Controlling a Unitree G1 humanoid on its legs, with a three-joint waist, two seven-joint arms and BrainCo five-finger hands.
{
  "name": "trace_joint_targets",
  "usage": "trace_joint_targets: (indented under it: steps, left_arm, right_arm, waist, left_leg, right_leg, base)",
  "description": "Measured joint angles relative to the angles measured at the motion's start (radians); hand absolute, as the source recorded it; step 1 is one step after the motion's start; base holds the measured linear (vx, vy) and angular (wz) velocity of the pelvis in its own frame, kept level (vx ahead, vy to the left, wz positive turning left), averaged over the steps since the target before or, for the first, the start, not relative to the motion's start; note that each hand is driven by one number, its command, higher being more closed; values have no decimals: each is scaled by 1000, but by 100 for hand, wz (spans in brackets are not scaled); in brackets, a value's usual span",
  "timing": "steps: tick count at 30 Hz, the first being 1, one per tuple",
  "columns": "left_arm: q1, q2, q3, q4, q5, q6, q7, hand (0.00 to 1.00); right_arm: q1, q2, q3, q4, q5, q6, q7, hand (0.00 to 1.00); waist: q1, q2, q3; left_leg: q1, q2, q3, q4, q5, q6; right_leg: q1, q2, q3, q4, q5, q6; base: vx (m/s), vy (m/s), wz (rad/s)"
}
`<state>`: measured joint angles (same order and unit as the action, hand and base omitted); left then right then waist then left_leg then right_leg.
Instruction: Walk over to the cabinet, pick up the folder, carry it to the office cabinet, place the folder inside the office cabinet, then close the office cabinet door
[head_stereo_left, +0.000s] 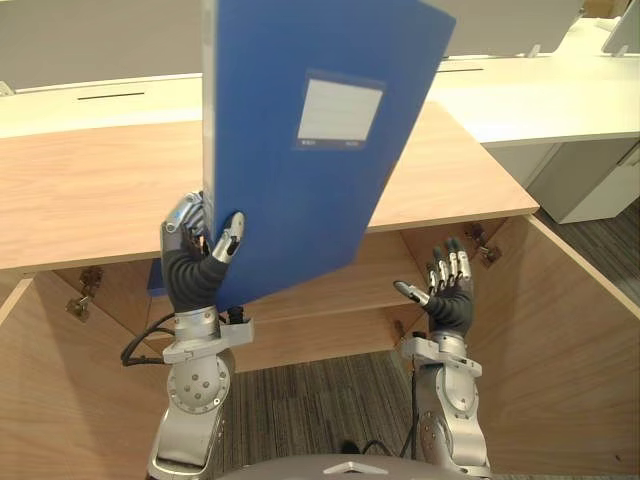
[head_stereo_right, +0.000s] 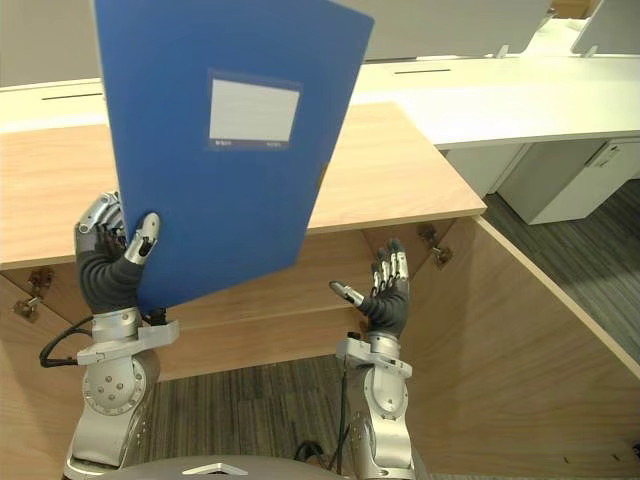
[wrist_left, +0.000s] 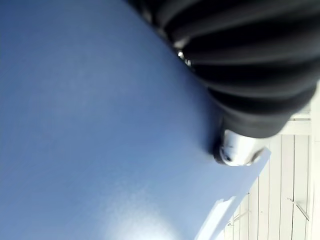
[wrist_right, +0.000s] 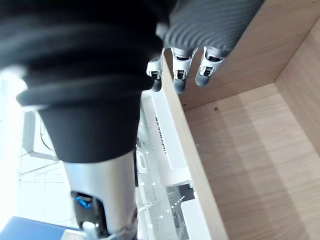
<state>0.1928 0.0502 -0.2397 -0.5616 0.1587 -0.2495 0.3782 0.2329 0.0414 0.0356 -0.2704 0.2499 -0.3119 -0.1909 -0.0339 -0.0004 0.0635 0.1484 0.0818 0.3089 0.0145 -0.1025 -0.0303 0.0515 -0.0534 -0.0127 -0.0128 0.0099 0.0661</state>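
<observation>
a blue folder (head_stereo_left: 300, 180) stands upright in the air in front of an open wooden cabinet (head_stereo_left: 90, 190), tilted so its upper end leans to the right. the left hand (head_stereo_left: 195, 265) grips it at the lower left corner. the thumb (head_stereo_left: 230, 238) lies across the front face, and the fingers (head_stereo_left: 183, 215) curl round the edge behind. a white label (head_stereo_left: 340, 110) sits on the front cover. the right hand (head_stereo_left: 445, 290) hovers apart from the folder, lower and to the right, with fingers straight and together and thumb out, holding nothing. past both hands the cabinet's inside shows, with a shelf (head_stereo_left: 330, 305) and a door (head_stereo_left: 570, 340) swung open on the right. pale desks (head_stereo_left: 540, 95) stand beyond.

the folder looks stiff, flat and fairly light, and sturdy rather than fragile. its cover looks smooth, so it may slip or swing in a one-corner hold. a steadier hold would likely put the free hand on the lower right edge, or flat under the bottom edge, before the folder slides onto the shelf.
</observation>
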Motion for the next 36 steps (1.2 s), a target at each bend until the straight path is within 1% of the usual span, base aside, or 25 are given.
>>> trace_joint_targets:
  steps: [4,8,11,17,19,21,24,26,31,32,36]
  left_arm:
    - [-1,2,-1,35,0,-2,-23,100]
    - [-2,11,-3,55,-2,-3,-50,100]
    - [-5,10,-7,73,-21,-4,-65,100]
    - [-9,10,-10,73,-60,-7,-96,100]
    - [-14,12,-16,73,-76,-7,-105,100]
    - [-15,12,-19,73,-95,-10,-125,100]
    - [-17,22,-28,73,-110,-11,-144,100]
    - [-22,26,-37,73,-118,-12,-154,100]
    - [-57,29,-44,73,-118,-18,-174,100]
    - [-61,29,-46,73,-118,-21,-175,100]
    - [-62,34,-44,75,-119,-27,-194,100]
  right_arm:
    - [-23,-2,4,-39,0,-15,8,0]
    - [-70,-15,15,-39,0,-18,12,0]
    - [-105,-35,40,-45,0,-17,40,0]
    - [-154,-86,61,-65,103,-16,108,0]
    - [-156,-91,62,-64,132,-14,129,0]
    - [-167,-93,62,-33,178,-11,159,0]
    - [-169,-94,76,17,227,-6,178,0]
    - [-169,-97,81,31,271,11,206,0]
    - [-176,-122,83,58,331,16,247,0]
    - [-179,-127,85,61,346,16,255,100]
    - [-212,-157,104,123,391,33,296,100]
  waist:
    - [0,2,1]
    - [-1,2,1]
    - [-1,2,1]
    - [0,2,1]
    - [0,2,1]
    - [0,1,0]
    - [5,1,0]
    - [8,2,0]
    - [5,1,-1]
    - [4,1,-1]
    - [6,-1,-4]
  left_leg:
    - [-4,0,-1,1,0,0]
    - [-9,0,-3,2,0,0]
    - [-13,0,-6,2,0,0]
    - [-27,-4,-19,7,0,0]
    - [-27,-6,-28,8,0,1]
    - [-27,-8,-33,9,0,1]
    - [-28,-9,-36,9,1,2]
    - [-34,-9,-38,9,2,3]
    - [-40,-12,-53,9,6,7]
    - [-42,-13,-57,9,7,7]
    - [-43,-14,-58,9,7,8]
  right_leg:
    - [-3,0,0,-2,1,1]
    - [-6,0,-1,-3,2,1]
    - [-7,-1,-4,-4,2,2]
    - [-10,-8,-18,-6,6,5]
    - [-6,-10,-26,-6,6,5]
    - [0,-13,-30,-7,6,5]
    - [1,-13,-32,-10,7,6]
    - [1,-14,-34,-11,7,7]
    - [0,-17,-49,-14,8,7]
    - [0,-18,-51,-15,10,8]
    - [0,-19,-51,-16,15,7]
  base:
    - [0,0,0]
    - [0,0,0]
    - [-5,-3,2]
    - [-16,-2,7]
    - [-23,4,12]
    - [-27,3,8]
    - [-31,-6,3]
    - [-41,-12,4]
    - [-13,-6,8]
    - [5,-3,11]
    - [-13,0,2]
